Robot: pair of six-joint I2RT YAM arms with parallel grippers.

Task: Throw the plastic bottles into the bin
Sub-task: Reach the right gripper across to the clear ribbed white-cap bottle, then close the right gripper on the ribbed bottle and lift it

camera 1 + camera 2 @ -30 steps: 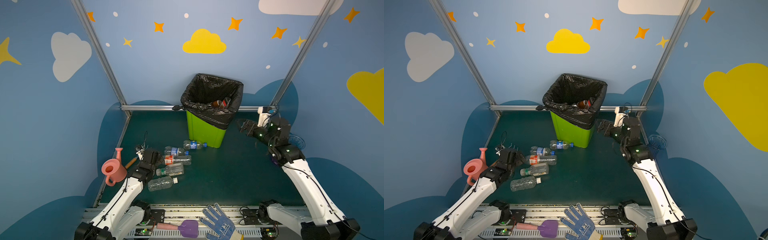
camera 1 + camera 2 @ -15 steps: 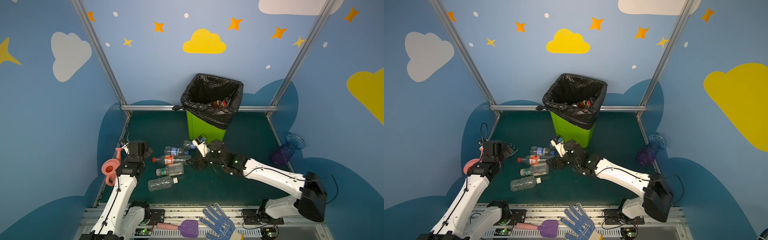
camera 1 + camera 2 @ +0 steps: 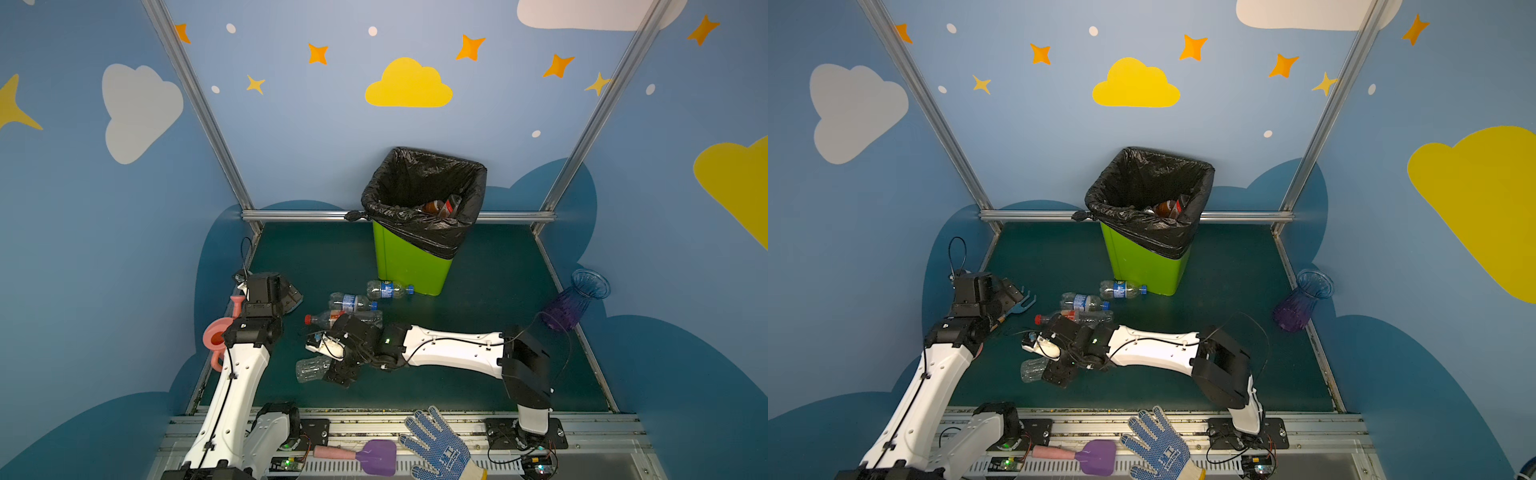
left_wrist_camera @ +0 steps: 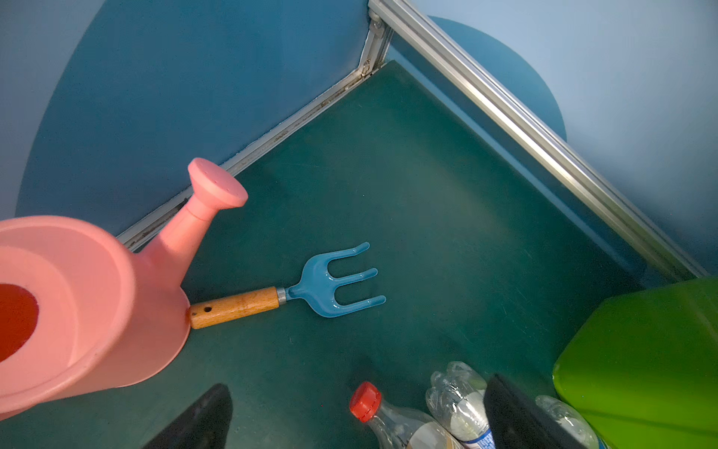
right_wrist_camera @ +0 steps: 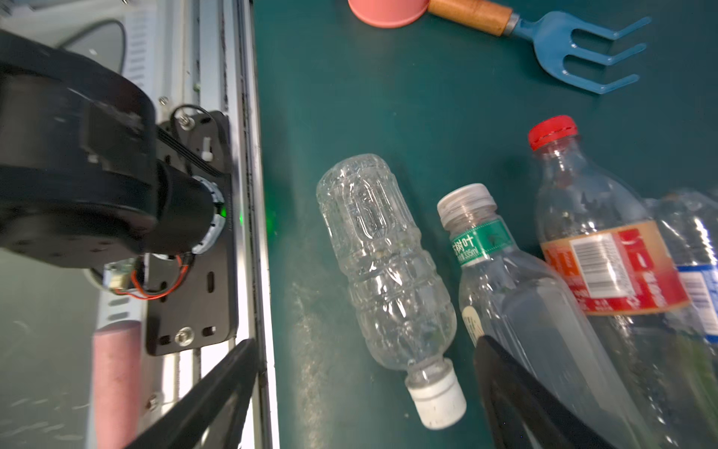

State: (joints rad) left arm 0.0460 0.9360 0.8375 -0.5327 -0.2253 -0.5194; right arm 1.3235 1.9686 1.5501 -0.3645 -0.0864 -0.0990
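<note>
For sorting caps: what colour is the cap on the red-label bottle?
Red; the cap shows best in the right wrist view.

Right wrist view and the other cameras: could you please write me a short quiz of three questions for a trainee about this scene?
1. True or false: the red-capped bottle lies inside the bin.
2. The garden fork beside the watering can has a head of which colour? A) blue B) yellow C) red
3. In the right wrist view, which bottle lies between the fingers of the open right claw?
Key: 1 false; 2 A; 3 the clear unlabelled bottle with the white cap.
</note>
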